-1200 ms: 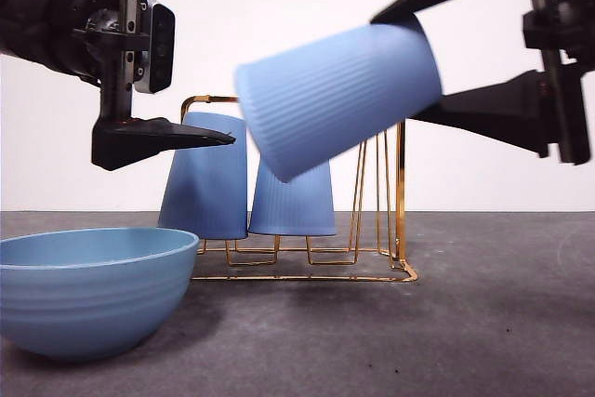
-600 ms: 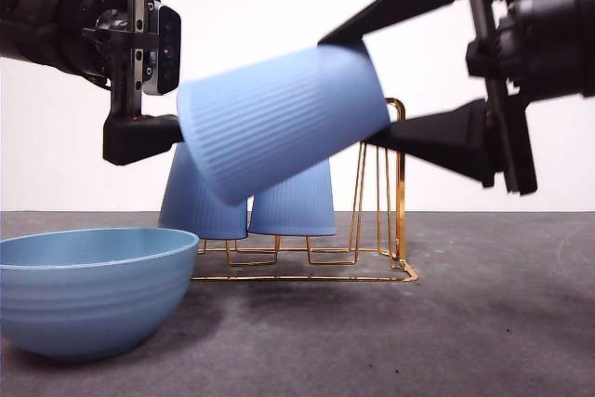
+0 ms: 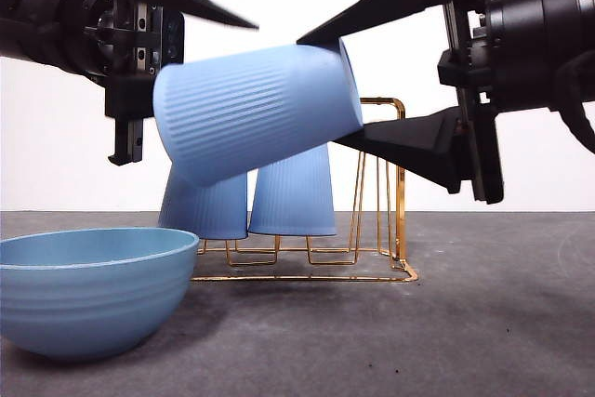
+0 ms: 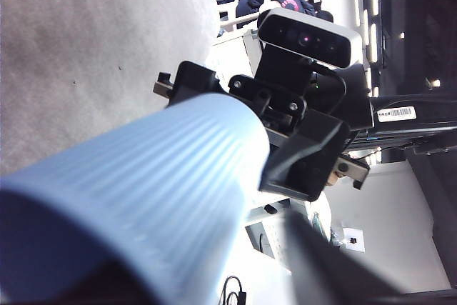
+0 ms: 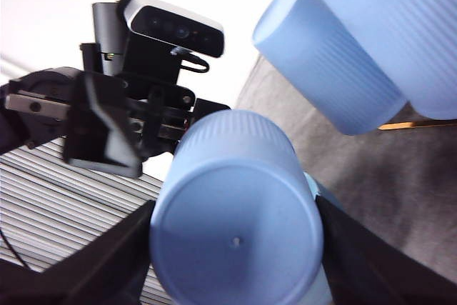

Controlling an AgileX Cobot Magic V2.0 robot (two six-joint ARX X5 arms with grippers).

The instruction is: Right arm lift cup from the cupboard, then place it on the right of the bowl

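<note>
A ribbed light blue cup (image 3: 256,109) hangs tilted on its side above the table. My right gripper (image 3: 321,90) comes in from the right and is shut on the cup's narrow end (image 5: 235,241). The cup's wide mouth points at my left gripper (image 3: 200,76), which is open at the upper left with one jaw inside the cup's mouth and the other outside. Two more cups (image 3: 204,202) (image 3: 293,192) stand upside down on the gold wire cupboard (image 3: 400,183). The wide blue bowl (image 3: 88,285) sits on the table at the front left, below the held cup.
The dark grey table (image 3: 483,323) stretches out to the right of the bowl and in front of the cupboard. A white wall stands behind. Both arms crowd the space above the cupboard.
My right gripper has carried the cup leftward and a little lower, away from the cupboard's right side. Its mouth end now overlaps my left gripper, which has turned slightly.
</note>
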